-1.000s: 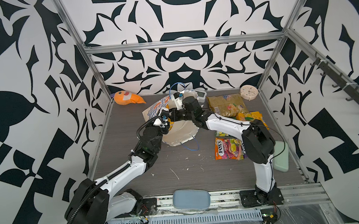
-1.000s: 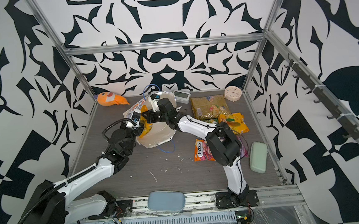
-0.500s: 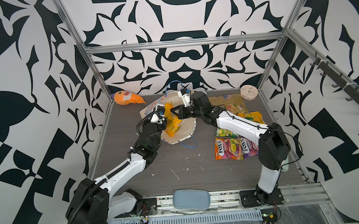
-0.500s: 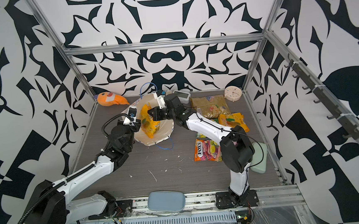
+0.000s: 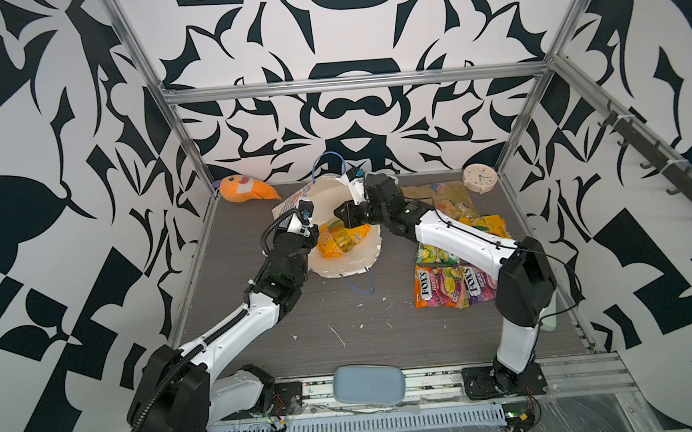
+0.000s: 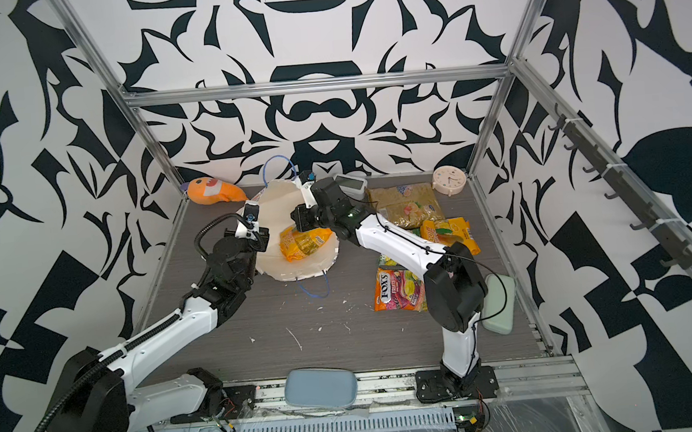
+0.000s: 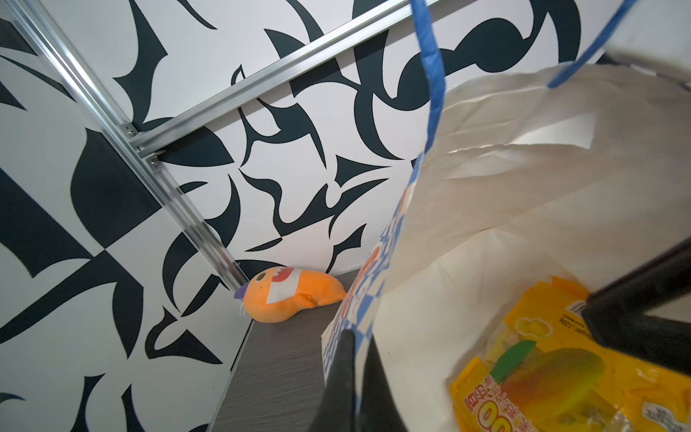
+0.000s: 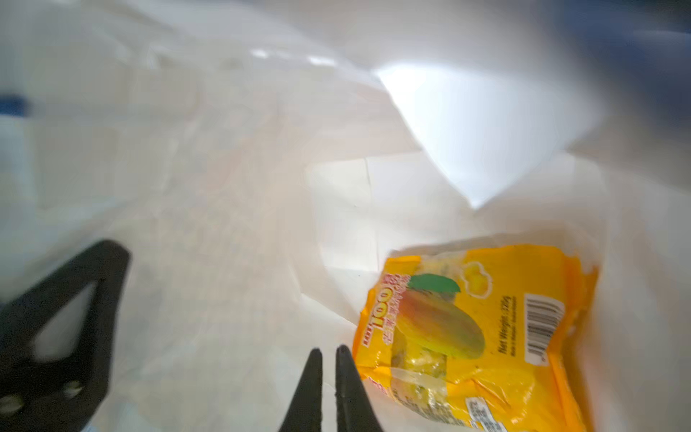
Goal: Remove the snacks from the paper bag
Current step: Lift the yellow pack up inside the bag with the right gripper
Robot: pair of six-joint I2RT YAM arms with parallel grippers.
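The paper bag (image 5: pixel 330 197) (image 6: pixel 281 209) stands upright at the back, its white inside facing up and a blue handle raised. A yellow-orange mango snack packet (image 5: pixel 341 238) (image 6: pixel 302 243) lies flat on its bottom. My left gripper (image 7: pixel 357 336) (image 5: pixel 312 230) is shut on the bag's checkered rim. My right gripper (image 8: pixel 329 351) (image 5: pixel 339 221) hovers inside the mouth well above the packet (image 8: pixel 467 329), its fingers a narrow gap apart with nothing between them. More snacks lie on the right: an olive-gold one (image 5: pixel 438 194), a mango one (image 5: pixel 486 224), a green-yellow one (image 5: pixel 430 255) and FOX'S ones (image 5: pixel 437 288).
An orange plush toy (image 5: pixel 246 188) lies in the back left corner. A round cream clock (image 5: pixel 479 178) stands at the back right, and a small white digital clock (image 6: pixel 350 185) sits behind the right wrist. A blue-grey pad (image 5: pixel 368 384) rests on the front rail and a green pad (image 6: pixel 498 302) lies at the right edge.
Half a second ago the mango packet stood upright at my right gripper in the bag's mouth. Now it lies flat inside the bag, and the right fingers have parted slightly. My left grip is unchanged.
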